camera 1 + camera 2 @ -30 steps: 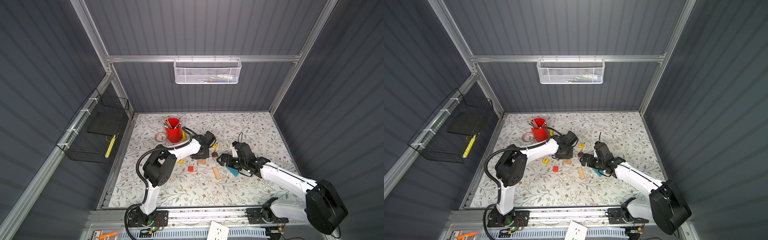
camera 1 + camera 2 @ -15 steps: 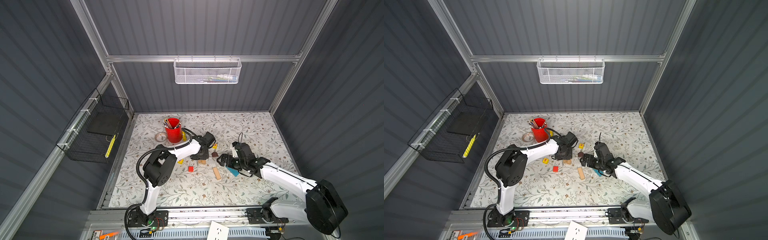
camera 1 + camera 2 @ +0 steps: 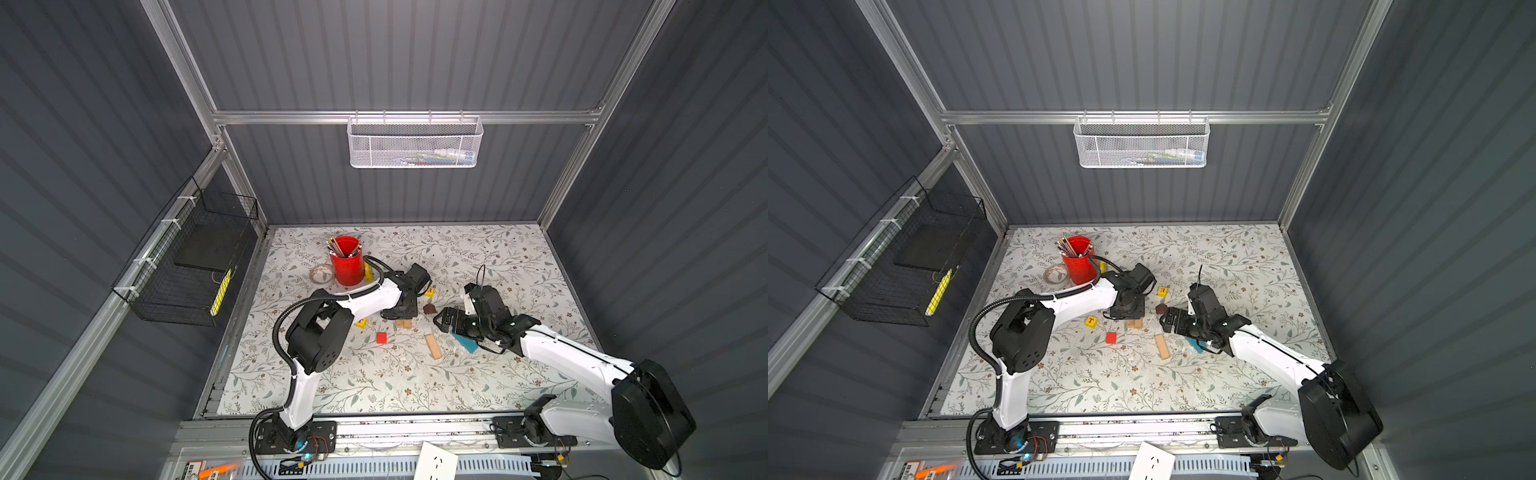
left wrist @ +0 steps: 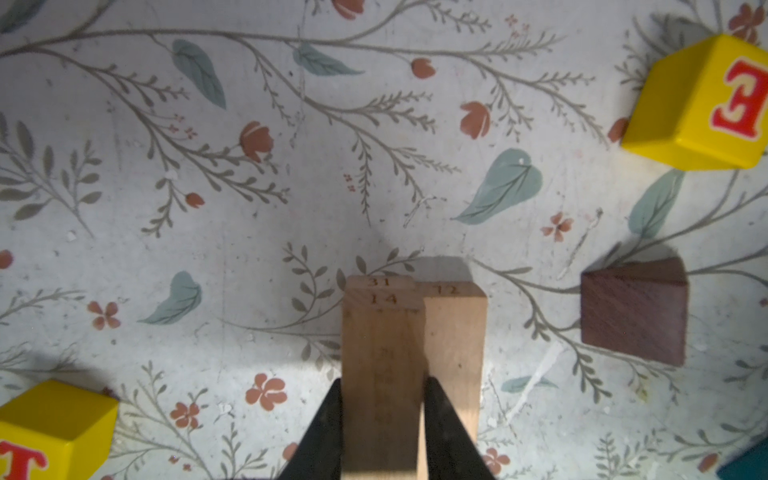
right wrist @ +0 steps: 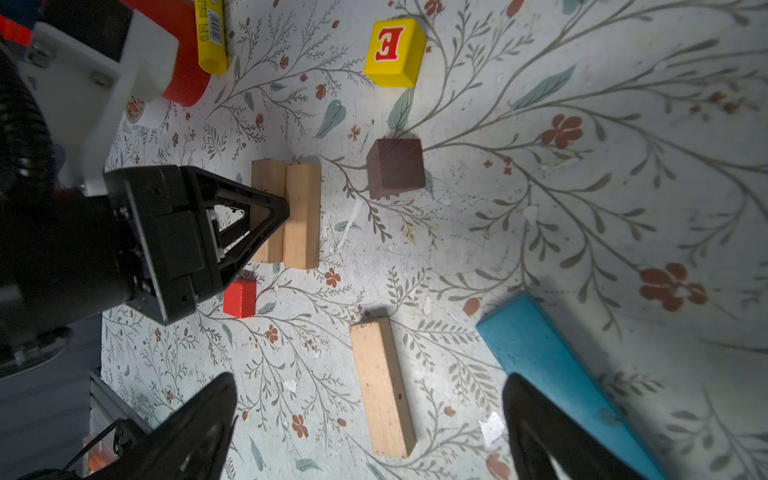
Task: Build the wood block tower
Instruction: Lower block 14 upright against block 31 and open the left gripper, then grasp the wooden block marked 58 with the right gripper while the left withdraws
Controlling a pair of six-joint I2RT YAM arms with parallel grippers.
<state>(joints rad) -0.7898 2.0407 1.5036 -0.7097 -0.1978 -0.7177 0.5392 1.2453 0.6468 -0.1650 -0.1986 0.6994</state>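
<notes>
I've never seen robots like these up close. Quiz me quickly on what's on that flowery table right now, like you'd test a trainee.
1. True or false: the right gripper holds the blue plank.
2. Which letter shows on the yellow cube nearest the brown block? A) E B) T C) K
3. What is the left gripper closed on?
Key: 1 false, it is open and empty; 2 A; 3 a tan plank.
</notes>
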